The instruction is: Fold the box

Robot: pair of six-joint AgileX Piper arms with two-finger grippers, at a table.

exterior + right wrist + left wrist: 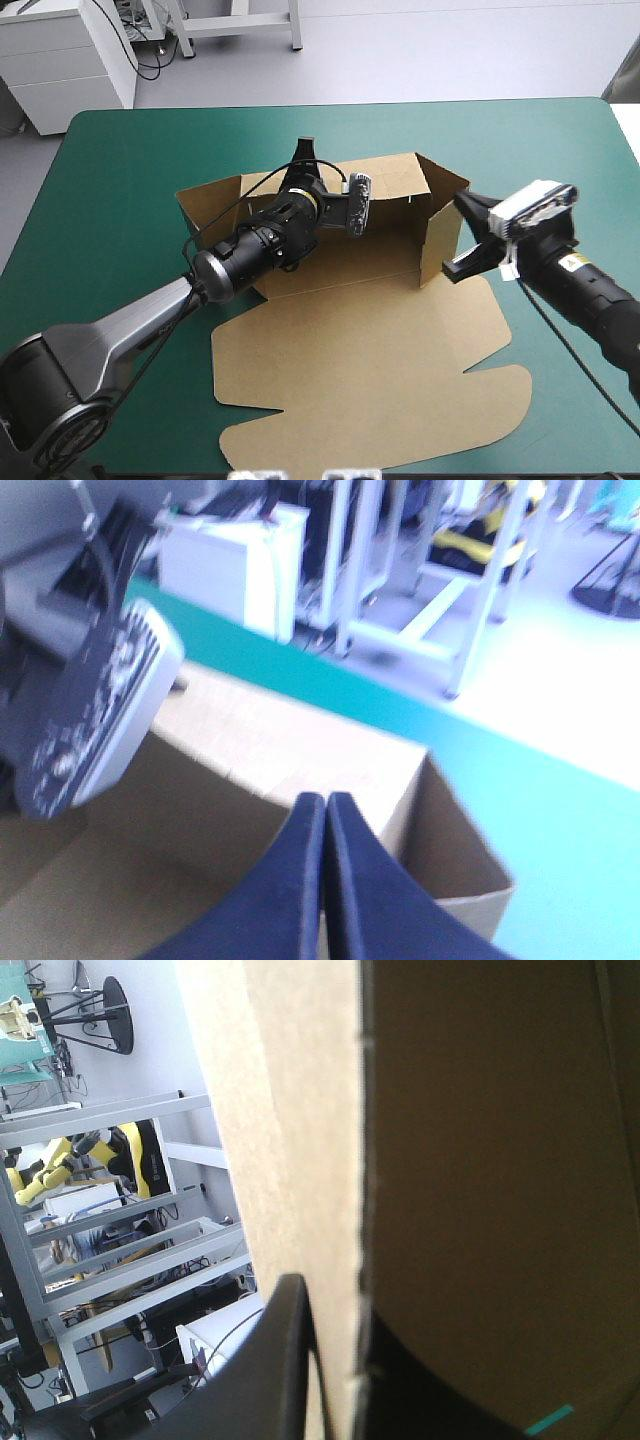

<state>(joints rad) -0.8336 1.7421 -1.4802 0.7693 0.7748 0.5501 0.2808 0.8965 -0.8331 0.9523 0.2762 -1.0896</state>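
Note:
The brown box lies mid-table, its lid flat toward the near edge. The back wall and the right wall stand raised. My left gripper sits on the back wall's top edge. In the left wrist view this gripper is shut on the board, one black finger on each face. My right gripper is at the right wall's front edge, on its outer side. In the right wrist view its fingers meet in a pointed arch before the box's back corner.
The teal-green cover shows all around the box, widest at the left and along the far side. The left arm crosses the table from the near left corner to the back wall.

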